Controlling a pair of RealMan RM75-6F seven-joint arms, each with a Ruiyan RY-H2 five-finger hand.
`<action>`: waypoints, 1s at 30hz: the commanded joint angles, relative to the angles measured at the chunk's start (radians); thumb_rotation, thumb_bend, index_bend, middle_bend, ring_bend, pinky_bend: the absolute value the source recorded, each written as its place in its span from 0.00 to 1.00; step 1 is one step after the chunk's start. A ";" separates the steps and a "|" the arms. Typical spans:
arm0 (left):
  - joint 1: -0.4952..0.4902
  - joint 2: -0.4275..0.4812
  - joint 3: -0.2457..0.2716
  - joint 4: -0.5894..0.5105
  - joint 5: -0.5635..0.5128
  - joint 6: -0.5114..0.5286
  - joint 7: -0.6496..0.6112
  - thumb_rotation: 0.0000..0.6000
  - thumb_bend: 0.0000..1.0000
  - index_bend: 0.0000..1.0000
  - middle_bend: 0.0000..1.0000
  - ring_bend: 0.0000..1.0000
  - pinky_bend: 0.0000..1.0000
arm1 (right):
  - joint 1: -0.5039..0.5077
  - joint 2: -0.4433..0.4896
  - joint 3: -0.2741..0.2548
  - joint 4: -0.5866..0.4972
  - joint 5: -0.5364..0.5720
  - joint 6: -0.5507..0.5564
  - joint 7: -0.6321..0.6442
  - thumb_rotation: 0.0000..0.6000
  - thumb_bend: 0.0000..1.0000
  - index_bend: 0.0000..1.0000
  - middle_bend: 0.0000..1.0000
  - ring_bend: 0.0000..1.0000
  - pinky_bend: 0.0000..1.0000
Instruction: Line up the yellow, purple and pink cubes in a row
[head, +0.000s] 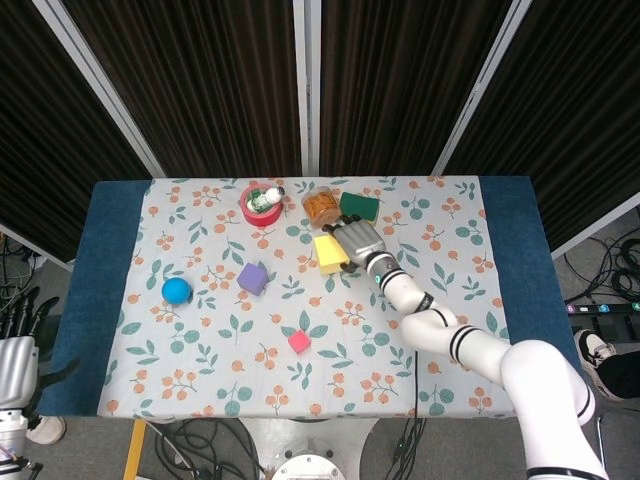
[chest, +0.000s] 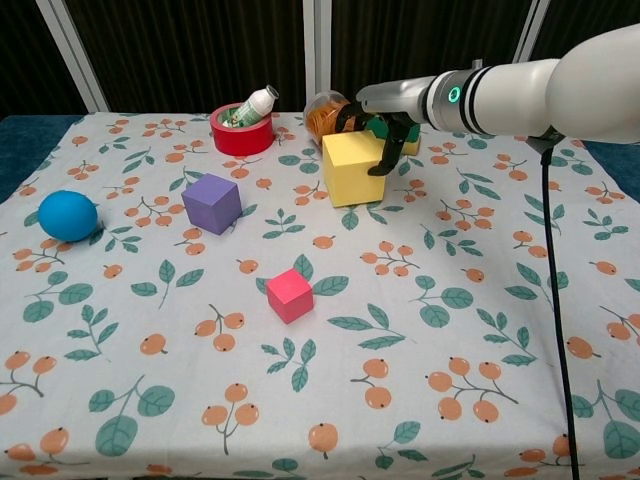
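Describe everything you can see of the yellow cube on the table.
The yellow cube is plain, matte and foam-like, the largest of the three cubes. It sits on the floral tablecloth near the far edge, in front of the jar of snacks. The right hand reaches in from the right, fingers behind it and thumb at its right side.
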 joint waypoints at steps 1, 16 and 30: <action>-0.001 -0.001 -0.001 -0.001 0.002 0.001 0.001 1.00 0.12 0.19 0.07 0.05 0.14 | -0.031 0.069 -0.003 -0.134 -0.021 0.077 -0.022 1.00 0.25 0.20 0.36 0.12 0.14; 0.005 -0.010 0.002 0.009 0.017 0.008 -0.015 1.00 0.12 0.19 0.07 0.05 0.14 | -0.080 0.109 -0.042 -0.450 0.160 0.323 -0.211 1.00 0.24 0.21 0.37 0.13 0.14; 0.010 -0.018 0.002 0.031 0.013 0.005 -0.033 1.00 0.12 0.19 0.07 0.05 0.14 | -0.043 -0.028 0.028 -0.305 0.263 0.318 -0.235 1.00 0.24 0.21 0.37 0.13 0.14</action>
